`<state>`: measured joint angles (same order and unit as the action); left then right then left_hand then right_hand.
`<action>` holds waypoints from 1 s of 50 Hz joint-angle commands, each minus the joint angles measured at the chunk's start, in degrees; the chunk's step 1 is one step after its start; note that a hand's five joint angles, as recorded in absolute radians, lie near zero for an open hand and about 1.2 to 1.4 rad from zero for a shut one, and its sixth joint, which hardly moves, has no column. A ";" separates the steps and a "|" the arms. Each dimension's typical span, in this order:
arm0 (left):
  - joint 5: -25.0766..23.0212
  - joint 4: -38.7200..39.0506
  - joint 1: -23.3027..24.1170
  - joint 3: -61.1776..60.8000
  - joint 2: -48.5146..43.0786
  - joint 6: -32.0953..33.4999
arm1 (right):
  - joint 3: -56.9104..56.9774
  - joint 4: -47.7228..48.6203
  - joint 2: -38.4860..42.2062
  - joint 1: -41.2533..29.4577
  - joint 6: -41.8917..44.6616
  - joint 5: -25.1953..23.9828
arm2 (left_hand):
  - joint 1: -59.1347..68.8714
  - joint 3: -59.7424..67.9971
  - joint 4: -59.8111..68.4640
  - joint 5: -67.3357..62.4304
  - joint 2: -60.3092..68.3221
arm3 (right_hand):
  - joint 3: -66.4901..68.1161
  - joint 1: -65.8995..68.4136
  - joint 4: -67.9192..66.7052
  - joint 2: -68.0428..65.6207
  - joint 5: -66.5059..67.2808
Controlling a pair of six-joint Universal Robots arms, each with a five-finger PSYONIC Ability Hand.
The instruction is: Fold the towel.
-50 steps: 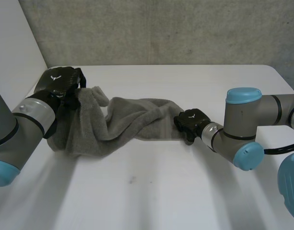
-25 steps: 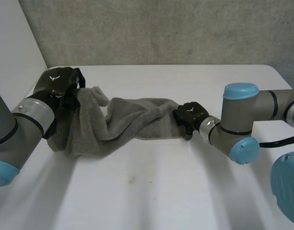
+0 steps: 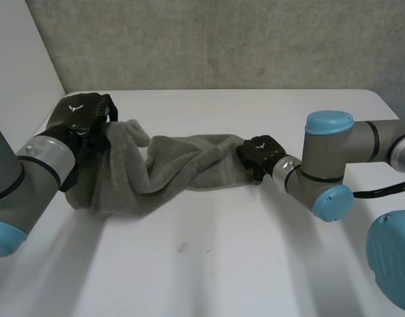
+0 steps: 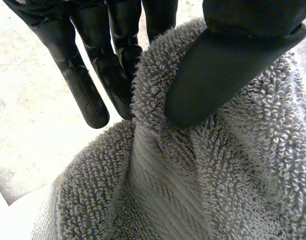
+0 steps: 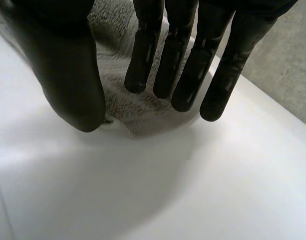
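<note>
A grey terry towel (image 3: 169,168) lies bunched in a long rope across the white table (image 3: 209,264). My left hand (image 3: 80,113) holds its left end raised a little. In the left wrist view the thumb (image 4: 227,65) presses a fold of the towel (image 4: 232,165) against the fingers (image 4: 93,80). My right hand (image 3: 258,153) is at the towel's right end, low over the table. In the right wrist view its fingers (image 5: 182,55) are straight and the thumb (image 5: 68,75) stands apart, with the towel's end (image 5: 138,112) lying on the table between them.
Bare white table (image 5: 192,190) stretches in front of the towel and to its right. A grey wall (image 3: 222,39) rises behind the table's far edge. My right arm's wrist (image 3: 328,158) sits close to the right of the towel.
My right hand has shifted a little at the towel's right end. The left hand and its end of the towel have stayed put.
</note>
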<state>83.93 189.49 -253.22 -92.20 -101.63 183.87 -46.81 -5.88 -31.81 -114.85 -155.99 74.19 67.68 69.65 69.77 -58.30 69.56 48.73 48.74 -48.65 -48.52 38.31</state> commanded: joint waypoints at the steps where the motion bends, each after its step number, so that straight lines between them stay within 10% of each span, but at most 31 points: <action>1: 0.09 0.00 -0.08 0.00 0.03 0.00 | 1.98 -0.80 0.00 -0.02 -0.11 -0.01 | 12.32 10.35 10.23 -11.70 10.44 | 2.88 2.87 -2.97 -3.09 3.31; 19: 0.00 0.00 -0.08 -0.09 -0.32 0.00 | 3.92 -2.12 2.28 -1.16 -0.02 -0.63 | 12.32 10.35 10.23 -11.70 10.44 | -5.68 -5.69 5.59 5.47 -5.25; 28: -0.17 0.18 -0.08 -0.97 -0.32 0.09 | 5.85 -2.82 2.90 -1.16 -0.10 -0.45 | 12.32 10.35 10.23 -11.70 10.44 | 31.21 31.20 -31.29 -31.42 31.63; 40: -0.09 0.18 0.00 -1.05 -0.15 0.00 | 8.93 -7.04 -0.27 -1.16 -0.81 -0.63 | 12.32 10.35 10.23 -11.70 10.44 | 31.27 31.26 -31.35 -31.48 31.69; 42: -0.09 0.18 0.00 -1.05 -0.15 0.00 | 6.75 -8.18 -1.40 -1.16 -0.28 -0.80 | 12.32 10.35 10.23 -11.70 10.44 | -11.33 -11.35 11.25 11.13 -10.91; 50: -0.17 0.18 -0.08 -1.05 -0.15 0.00 | 2.87 -9.77 -1.24 -1.16 -0.11 -1.24 | 12.32 10.35 10.23 -11.70 10.44 | -21.32 -21.34 21.24 21.12 -20.90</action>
<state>83.83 189.67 -253.24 -93.25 -101.78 183.87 -41.22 -14.74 -33.32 -116.02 -156.26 73.13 67.68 69.65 69.78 -58.30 69.56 30.57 30.27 -30.79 -30.83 18.85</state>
